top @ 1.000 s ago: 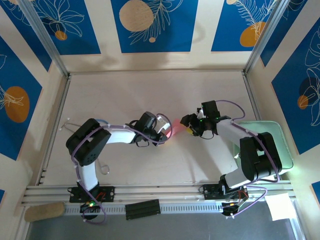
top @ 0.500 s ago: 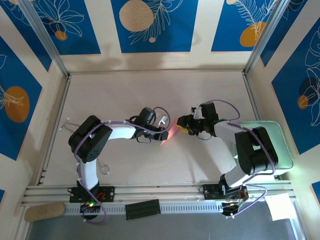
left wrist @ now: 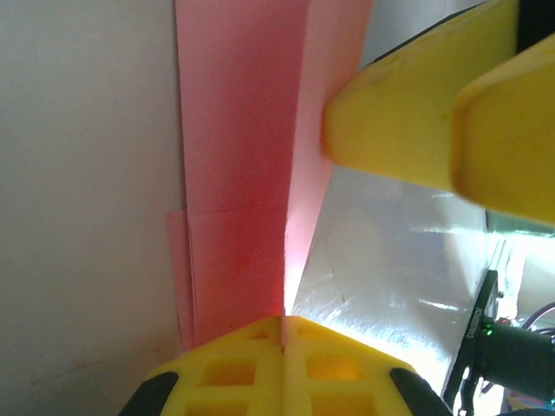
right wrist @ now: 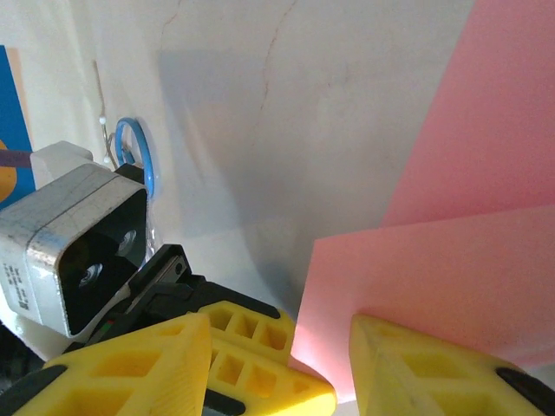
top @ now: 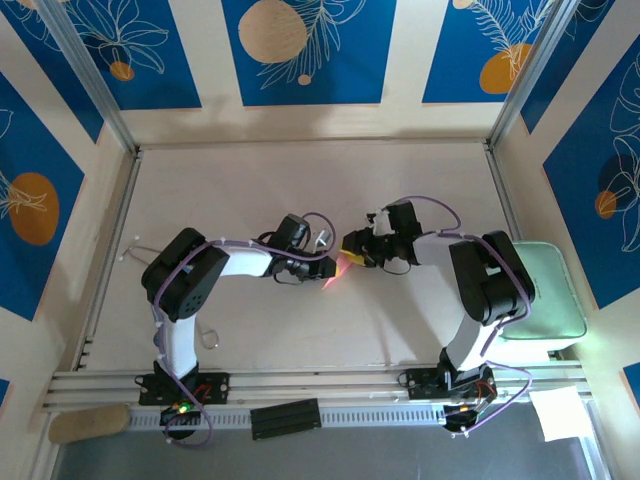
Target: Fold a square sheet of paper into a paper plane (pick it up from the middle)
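Note:
The pink-red square sheet of paper (left wrist: pixel 247 173) is folded along a crease and stands on edge above the table. My left gripper (left wrist: pixel 284 322) is shut on its folded edge; from above, that gripper (top: pixel 333 266) sits mid-table with the paper (top: pixel 337 274) glowing at its tip. My right gripper (top: pixel 353 249) faces it from the right, almost touching. In the right wrist view its yellow fingers (right wrist: pixel 425 368) stand apart, so the right gripper (right wrist: pixel 277 347) is open around the paper (right wrist: pixel 442 251) and the left gripper's fingertips (right wrist: pixel 260 355).
A pale green plastic tub stands by the right wall, partly under the right arm. A white paper sheet (top: pixel 560 412) sits at the near right, beyond the rail. A black block (top: pixel 285 418) and a tan piece (top: pixel 88 423) lie along the near edge.
My right gripper has moved left up to the left gripper, and its jaws have narrowed a little. The left gripper has stayed shut on the paper and turned a good way.

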`<action>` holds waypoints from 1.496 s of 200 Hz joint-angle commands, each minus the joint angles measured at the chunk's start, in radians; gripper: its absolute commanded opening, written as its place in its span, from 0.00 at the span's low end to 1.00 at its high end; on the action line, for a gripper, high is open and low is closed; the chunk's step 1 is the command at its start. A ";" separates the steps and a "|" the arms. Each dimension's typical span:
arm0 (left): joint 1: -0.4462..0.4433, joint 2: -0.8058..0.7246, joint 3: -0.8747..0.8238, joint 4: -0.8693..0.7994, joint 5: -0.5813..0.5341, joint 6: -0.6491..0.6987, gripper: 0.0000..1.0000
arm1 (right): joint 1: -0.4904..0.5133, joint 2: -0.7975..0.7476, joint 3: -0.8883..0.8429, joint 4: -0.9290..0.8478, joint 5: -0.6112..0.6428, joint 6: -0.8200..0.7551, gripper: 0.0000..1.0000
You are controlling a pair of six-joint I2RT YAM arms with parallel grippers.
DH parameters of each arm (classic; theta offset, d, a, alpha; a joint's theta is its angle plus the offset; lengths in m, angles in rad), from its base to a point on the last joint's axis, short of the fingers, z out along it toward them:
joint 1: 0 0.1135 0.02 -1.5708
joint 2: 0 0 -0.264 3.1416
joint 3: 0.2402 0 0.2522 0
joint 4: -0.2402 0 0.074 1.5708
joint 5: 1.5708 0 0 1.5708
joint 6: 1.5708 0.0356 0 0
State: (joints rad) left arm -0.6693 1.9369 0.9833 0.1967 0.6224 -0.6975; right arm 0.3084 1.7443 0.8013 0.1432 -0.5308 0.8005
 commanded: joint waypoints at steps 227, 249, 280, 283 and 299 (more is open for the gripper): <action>0.029 0.014 -0.047 0.031 -0.013 -0.137 0.21 | 0.021 0.124 0.101 -0.113 0.076 -0.040 0.44; 0.029 -0.005 -0.053 -0.001 -0.027 -0.119 0.22 | 0.021 0.129 0.105 -0.121 0.080 -0.040 0.44; 0.030 -0.026 -0.066 -0.038 -0.037 -0.098 0.23 | 0.021 0.129 0.108 -0.129 0.084 -0.039 0.44; 0.030 -0.029 -0.067 -0.041 -0.038 -0.097 0.23 | 0.021 0.129 0.108 -0.130 0.085 -0.040 0.44; 0.030 -0.036 -0.072 -0.057 -0.045 -0.087 0.23 | 0.020 0.129 0.110 -0.135 0.086 -0.039 0.44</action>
State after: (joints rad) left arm -0.6537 1.9301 0.9394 0.2356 0.6113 -0.8219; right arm 0.3264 1.8515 0.8959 0.0578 -0.4706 0.7799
